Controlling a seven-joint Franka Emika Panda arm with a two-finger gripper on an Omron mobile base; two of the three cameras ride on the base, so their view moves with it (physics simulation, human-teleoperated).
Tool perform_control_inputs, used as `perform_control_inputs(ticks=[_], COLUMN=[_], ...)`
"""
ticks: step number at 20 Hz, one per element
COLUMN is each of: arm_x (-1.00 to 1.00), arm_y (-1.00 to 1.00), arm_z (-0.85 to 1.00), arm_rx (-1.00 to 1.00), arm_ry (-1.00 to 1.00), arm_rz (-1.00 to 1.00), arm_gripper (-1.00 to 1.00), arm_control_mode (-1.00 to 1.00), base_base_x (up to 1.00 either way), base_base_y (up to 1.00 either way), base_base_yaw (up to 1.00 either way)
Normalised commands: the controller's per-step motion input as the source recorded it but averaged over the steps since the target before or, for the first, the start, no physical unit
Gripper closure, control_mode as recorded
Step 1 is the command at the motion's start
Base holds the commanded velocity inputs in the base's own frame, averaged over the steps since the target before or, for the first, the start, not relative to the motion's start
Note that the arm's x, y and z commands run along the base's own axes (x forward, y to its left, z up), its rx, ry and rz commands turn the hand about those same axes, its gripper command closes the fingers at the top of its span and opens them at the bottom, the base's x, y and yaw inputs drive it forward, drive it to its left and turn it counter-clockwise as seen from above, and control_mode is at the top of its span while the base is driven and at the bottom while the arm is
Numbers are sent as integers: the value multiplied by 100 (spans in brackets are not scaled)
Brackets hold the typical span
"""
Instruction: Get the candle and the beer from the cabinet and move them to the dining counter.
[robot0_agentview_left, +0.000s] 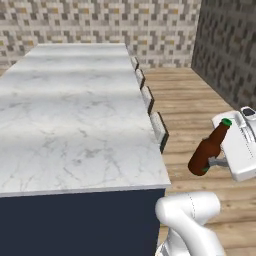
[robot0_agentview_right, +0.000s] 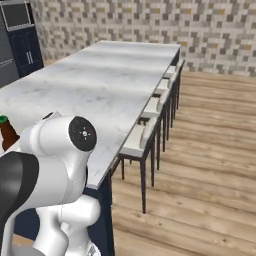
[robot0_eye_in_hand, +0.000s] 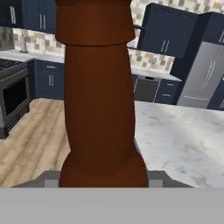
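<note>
My gripper (robot0_agentview_left: 209, 163) is shut on the beer (robot0_agentview_left: 207, 150), a brown bottle with a green cap that leans with the cap up and to the right. It hangs over the wooden floor, just right of the near right corner of the dining counter (robot0_agentview_left: 75, 110). The right base view has the beer's neck (robot0_agentview_right: 7, 134) at the left edge, behind my arm and beside the dining counter (robot0_agentview_right: 100, 80). Up close the beer (robot0_eye_in_hand: 98, 100) stands between the fingertips of the gripper (robot0_eye_in_hand: 103, 178), with the marble dining counter (robot0_eye_in_hand: 188, 135) behind it. The candle is out of view. Navy wall cabinets (robot0_eye_in_hand: 164, 28) line the far wall; which is the cabinet I cannot tell.
Pale stools (robot0_agentview_left: 159, 127) are tucked along the counter's right side, and stools (robot0_agentview_right: 145, 135) show there from the other side too. A dark tiled wall (robot0_agentview_left: 225, 50) stands at the far right. Beyond the counter are a stove (robot0_eye_in_hand: 13, 96) and a steel fridge (robot0_eye_in_hand: 201, 78).
</note>
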Motion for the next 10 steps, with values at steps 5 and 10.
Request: perform_control_inputs(ticks=[5,10], arm_x=[0,0], arm_y=[0,0], arm_z=[0,0], arm_rx=[0,0], arm_ry=[0,0], arm_rz=[0,0], arm_gripper=[100,100], arm_control_mode=[100,100], base_base_x=[14,27], base_base_y=[-70,-65], base_base_yaw=[18,22])
